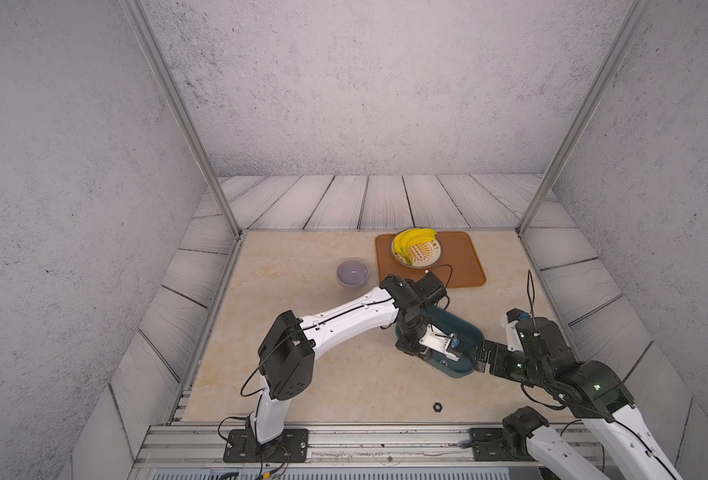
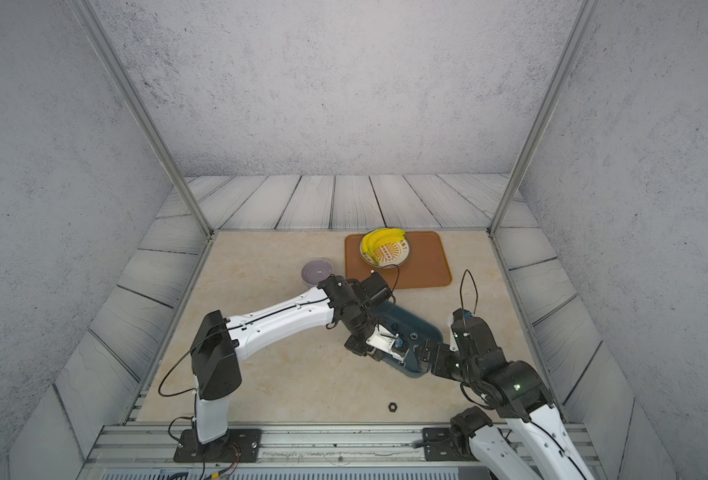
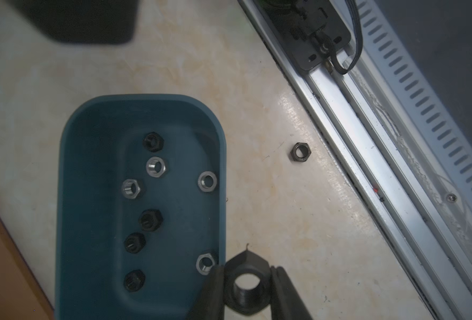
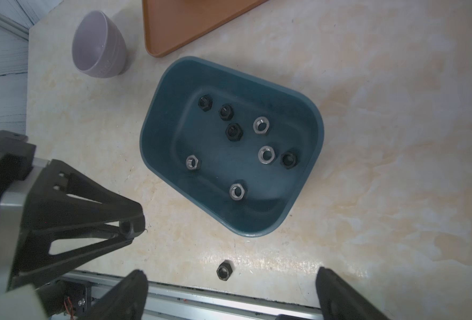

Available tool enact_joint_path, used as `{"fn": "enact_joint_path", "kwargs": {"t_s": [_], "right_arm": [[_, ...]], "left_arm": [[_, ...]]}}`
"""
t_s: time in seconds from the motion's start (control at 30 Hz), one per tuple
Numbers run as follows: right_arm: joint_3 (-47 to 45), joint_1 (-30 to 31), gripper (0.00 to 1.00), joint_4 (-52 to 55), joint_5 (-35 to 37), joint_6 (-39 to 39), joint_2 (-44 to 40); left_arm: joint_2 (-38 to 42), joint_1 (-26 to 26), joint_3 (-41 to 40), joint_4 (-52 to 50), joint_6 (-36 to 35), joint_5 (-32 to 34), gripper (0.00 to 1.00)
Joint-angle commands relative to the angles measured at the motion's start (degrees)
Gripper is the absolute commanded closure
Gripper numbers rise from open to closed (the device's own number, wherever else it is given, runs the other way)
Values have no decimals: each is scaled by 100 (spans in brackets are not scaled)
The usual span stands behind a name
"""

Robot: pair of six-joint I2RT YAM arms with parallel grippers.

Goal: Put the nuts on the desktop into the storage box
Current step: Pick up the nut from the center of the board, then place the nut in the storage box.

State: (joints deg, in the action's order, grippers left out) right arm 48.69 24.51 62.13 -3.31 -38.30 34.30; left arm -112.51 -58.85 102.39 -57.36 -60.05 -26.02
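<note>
Pinched between the left fingers (image 3: 211, 293), a black nut (image 3: 245, 263) hangs just beside the rim of the storage box (image 3: 90, 124). It is over the desk (image 3: 257, 207) rather than over the box's inside, and the fingers are closed narrowly on its flats. Close by the box, the right fingers (image 4: 126, 296) stand wide apart with nothing between them. Eight nuts (image 3: 155, 166) lie on the box's floor, four black and four silver. Apart from these, a loose nut (image 1: 437, 407), also black, lies flat on the desk near the front rail, well away from the box. Farther back stand a lilac bowl (image 1: 352, 272) and an orange-brown tray (image 1: 464, 266).
</note>
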Motion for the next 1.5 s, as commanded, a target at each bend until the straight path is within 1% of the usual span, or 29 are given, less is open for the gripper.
{"fn": "enact_joint_path", "kwargs": {"t_s": [0.0, 0.2, 0.43, 0.6, 0.7, 0.97, 1.2, 1.47], "right_arm": [[107, -14, 1, -259, 443, 31, -38], [-125, -11, 1, -604, 592, -43, 42], [-407, -8, 1, -1107, 59, 125, 604], [-581, -12, 1, -1392, 23, 130, 744], [-644, -8, 1, -1439, 104, 95, 746], [-850, -8, 1, -1379, 562, -75, 275], [-858, -12, 1, -1206, 858, -178, -103], [-912, -9, 1, -1142, 1008, -333, -576]], "left_arm": [[-220, 158, 271, -179, 100, -101, 77], [-707, 455, 579, -2, 154, 53, 77], [-1423, 702, 1154, 34, 256, 19, 77], [-1891, 778, 1556, 22, 256, 31, 77], [-2087, 807, 1653, 75, 283, 44, 77], [-2274, 815, 1533, 174, 169, 166, 77], [-2429, 817, 1510, 339, 197, 229, 76], [-2590, 831, 1521, 476, 266, 345, 76]]}}
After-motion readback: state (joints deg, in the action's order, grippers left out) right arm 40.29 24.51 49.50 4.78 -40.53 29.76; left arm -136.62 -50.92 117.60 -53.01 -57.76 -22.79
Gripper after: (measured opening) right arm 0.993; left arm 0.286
